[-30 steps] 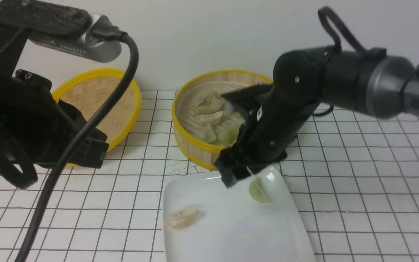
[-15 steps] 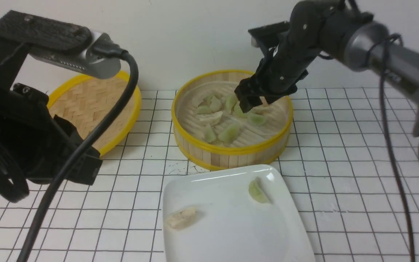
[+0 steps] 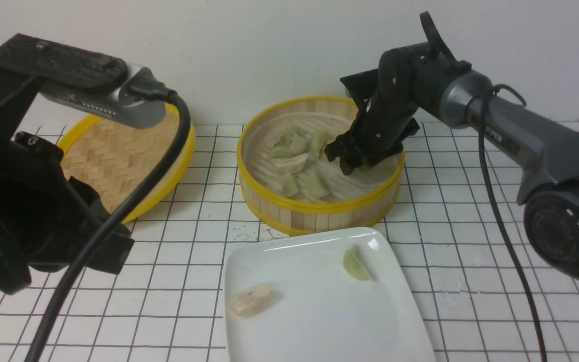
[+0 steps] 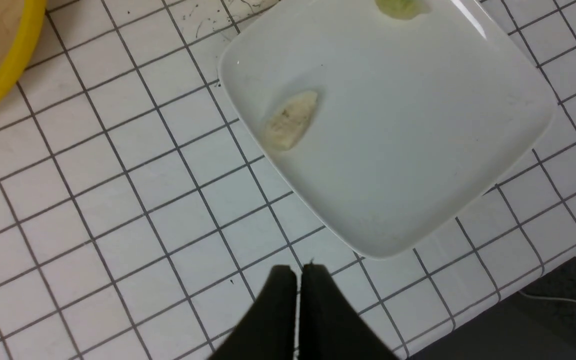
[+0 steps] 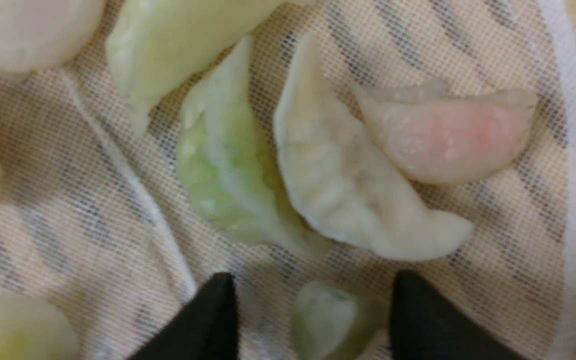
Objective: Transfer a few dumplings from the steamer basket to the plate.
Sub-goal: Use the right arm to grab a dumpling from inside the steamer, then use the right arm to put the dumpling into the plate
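- So, progress check: two dumplings are on the plate (image 3: 319, 327) already. There's a green dumpling (image 3: 356, 264) near its far rim and a beige dumpling (image 3: 251, 300) toward the robot's left, well apart from each other.
- The steamer basket (image 3: 319, 213) sits just behind the plate, and a good handful of dumplings (image 3: 289, 163) are lying on its mesh liner (image 5: 118, 210).
- The right gripper (image 3: 352, 163) is down inside the basket on its right side. Its jaws are partway apart with a small green dumpling (image 5: 325, 320) between them. There's a gap on one side, so I wouldn't call that a grip yet.
- The left gripper (image 4: 295, 295) hangs over the tiles (image 4: 118, 200) near the plate, jaws pressed together, holding nothing.
- My read is that "a few" is nearly covered. What's left is pinching this one, lifting it and setting it down on the plate.
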### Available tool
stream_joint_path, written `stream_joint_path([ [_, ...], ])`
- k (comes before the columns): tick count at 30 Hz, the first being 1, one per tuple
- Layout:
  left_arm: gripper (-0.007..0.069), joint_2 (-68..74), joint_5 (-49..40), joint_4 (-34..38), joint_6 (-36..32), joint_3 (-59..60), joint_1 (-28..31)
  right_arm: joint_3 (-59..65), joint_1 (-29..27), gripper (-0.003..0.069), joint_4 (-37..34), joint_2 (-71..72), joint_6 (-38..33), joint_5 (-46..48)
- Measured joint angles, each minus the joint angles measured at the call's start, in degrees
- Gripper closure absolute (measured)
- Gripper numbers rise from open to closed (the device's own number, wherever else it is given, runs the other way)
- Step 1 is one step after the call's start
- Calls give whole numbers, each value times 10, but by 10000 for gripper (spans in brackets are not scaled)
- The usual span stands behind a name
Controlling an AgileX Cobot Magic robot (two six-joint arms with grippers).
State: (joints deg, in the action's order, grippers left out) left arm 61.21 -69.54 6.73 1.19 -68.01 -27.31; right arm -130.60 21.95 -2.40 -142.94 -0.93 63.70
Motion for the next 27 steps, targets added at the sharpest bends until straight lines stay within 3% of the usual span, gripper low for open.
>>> stream_joint_path([
  [2, 631, 0, -5, 0, 0, 0, 0, -7, -1, 483, 2, 0, -1, 10],
  [3, 631, 0, -6, 0, 0, 0, 0, -13, -2, 498, 0, 1, -1, 24],
  [9, 631, 0, -6, 1, 0, 0, 0, -42, -1, 498, -50, 30, -1, 76],
  [12, 631, 0, -7, 1, 0, 0, 0, 3, -1, 498, -100, 101, -5, 75],
  [16, 631, 0, -7, 1, 0, 0, 0, 135, 11, 498, -146, 228, -22, 73],
  [20, 631, 0, -7, 1, -1, 0, 0, 316, 63, 498, -159, 342, -41, 75],
  [25, 631, 0, 8, 1, -1, 0, 0, 427, 115, 492, -149, 341, -59, 14],
  [27, 631, 0, 16, 1, -2, 0, 0, 439, 119, 446, -144, 320, -59, -9],
])
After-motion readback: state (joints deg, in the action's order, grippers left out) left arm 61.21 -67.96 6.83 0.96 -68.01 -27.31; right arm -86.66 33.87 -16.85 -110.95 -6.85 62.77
